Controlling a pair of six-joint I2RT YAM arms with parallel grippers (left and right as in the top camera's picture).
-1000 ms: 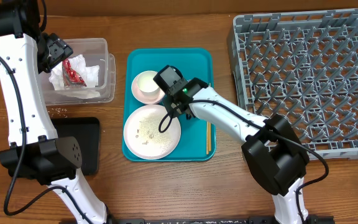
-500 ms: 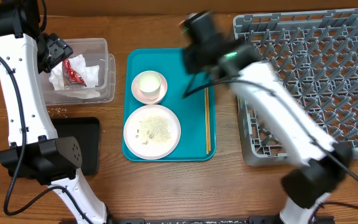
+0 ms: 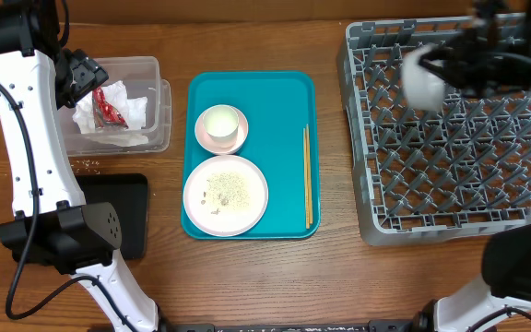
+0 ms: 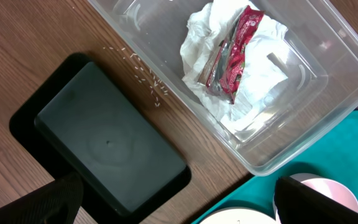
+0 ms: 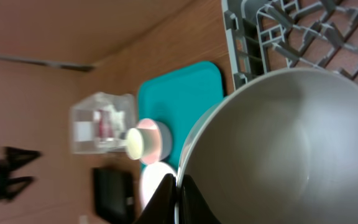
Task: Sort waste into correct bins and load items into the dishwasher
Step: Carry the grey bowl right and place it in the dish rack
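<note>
My right gripper (image 5: pixel 176 186) pinches the grey-white bowl (image 5: pixel 278 149) over the dish rack (image 3: pixel 352 111). My left gripper (image 3: pixel 79 81) hangs spread above the clear tub (image 3: pixel 144 72).

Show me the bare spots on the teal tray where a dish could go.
The flat teal tray is bare along its top edge and in the strip between the wooden chopsticks and the dishes. Its left side is crowded: the small pink dish sits close to the large round pale pink plate.
</note>
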